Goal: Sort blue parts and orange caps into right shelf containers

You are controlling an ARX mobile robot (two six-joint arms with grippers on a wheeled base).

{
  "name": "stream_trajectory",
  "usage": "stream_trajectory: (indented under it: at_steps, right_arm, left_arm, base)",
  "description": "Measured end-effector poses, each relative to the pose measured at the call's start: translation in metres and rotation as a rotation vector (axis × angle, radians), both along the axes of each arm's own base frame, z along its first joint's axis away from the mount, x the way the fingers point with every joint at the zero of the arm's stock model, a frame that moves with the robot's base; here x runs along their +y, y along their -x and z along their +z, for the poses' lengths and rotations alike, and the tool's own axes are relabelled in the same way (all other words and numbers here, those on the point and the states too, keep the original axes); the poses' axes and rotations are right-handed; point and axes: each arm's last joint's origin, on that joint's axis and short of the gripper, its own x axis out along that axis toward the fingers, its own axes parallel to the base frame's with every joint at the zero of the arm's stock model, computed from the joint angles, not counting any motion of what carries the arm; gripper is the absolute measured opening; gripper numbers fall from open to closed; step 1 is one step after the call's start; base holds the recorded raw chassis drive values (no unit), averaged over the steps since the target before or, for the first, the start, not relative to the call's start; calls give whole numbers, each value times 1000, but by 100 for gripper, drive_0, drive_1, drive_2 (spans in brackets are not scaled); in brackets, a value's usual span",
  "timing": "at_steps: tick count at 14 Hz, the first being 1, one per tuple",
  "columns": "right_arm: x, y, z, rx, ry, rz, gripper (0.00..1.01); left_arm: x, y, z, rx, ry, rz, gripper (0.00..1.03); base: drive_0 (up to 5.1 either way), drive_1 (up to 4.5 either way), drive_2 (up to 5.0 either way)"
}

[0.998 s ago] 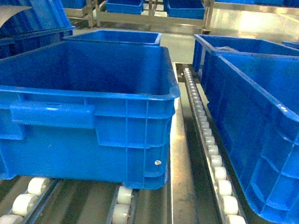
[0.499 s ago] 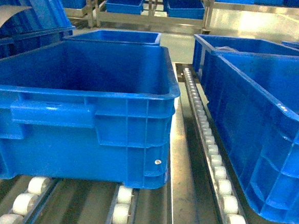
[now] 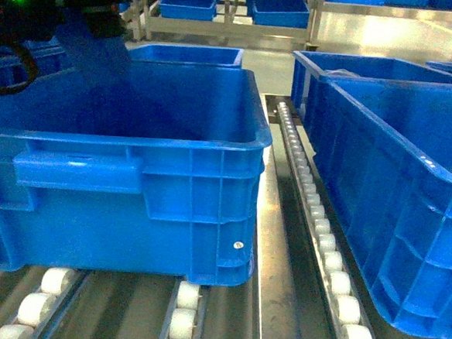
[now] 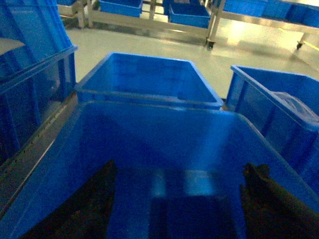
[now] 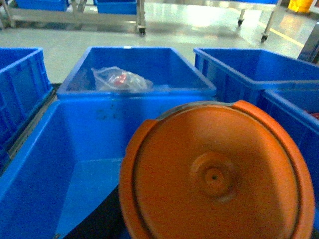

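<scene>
Left hand [image 4: 174, 209]: two dark fingers [image 4: 271, 199] spread wide at 7 and 5 o'clock in the left wrist view, nothing between them but a dark blocky shape at 6 o'clock too dim to name. Hanging above the open bin [image 4: 89, 149], clear of its walls. Second bin [image 4: 149, 79] just beyond at 12 o'clock, touching or nearly touching the first. In the head view, left arm [image 3: 43, 9] dark at 10 o'clock, a green light on it, over the far-left corner of the front bin [image 3: 132, 178].

Right hand: one dark finger at 7 o'clock in the right wrist view, the other mostly hidden behind the cap, so spread cannot be told. Orange cap [image 5: 217, 172] filling the view from centre to 5 o'clock, flat face up close to the lens, a small dimple at its middle; presumably carried, grip unseen. Below it an open bin [image 5: 45, 169]; beyond at 12 o'clock a further bin [image 5: 139, 62] with a clear bag [image 5: 119, 79] inside, something red within the bag. Right arm out of the head view.

Shelf [image 3: 268, 281] under the bins: steel rails and a track of white rollers [image 3: 325, 246] running from 12 to 5 o'clock between the front bin and the right-side bin [image 3: 408, 221].
</scene>
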Motion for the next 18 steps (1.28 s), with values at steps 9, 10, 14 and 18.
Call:
stream_trajectory:
  at_steps: [9, 10, 14, 18]
  right_arm:
    - [2, -11, 1, 12, 0, 38, 98]
    - [1, -10, 2, 5, 2, 15, 98]
    - [5, 15, -5, -106, -24, 201, 76]
    - [23, 79, -35, -95, -32, 216, 20]
  left_arm:
    - [-1, -9, -1, -20, -4, 12, 98]
    - [-2, 0, 1, -38, -8, 21, 98]
    - [3, 27, 3, -115, -73, 62, 79]
    - [32, 109, -20, -117, -101, 82, 24]
  base:
    - [0, 0, 0]
    - [0, 0, 0]
    - [0, 0, 0]
    - [0, 0, 0]
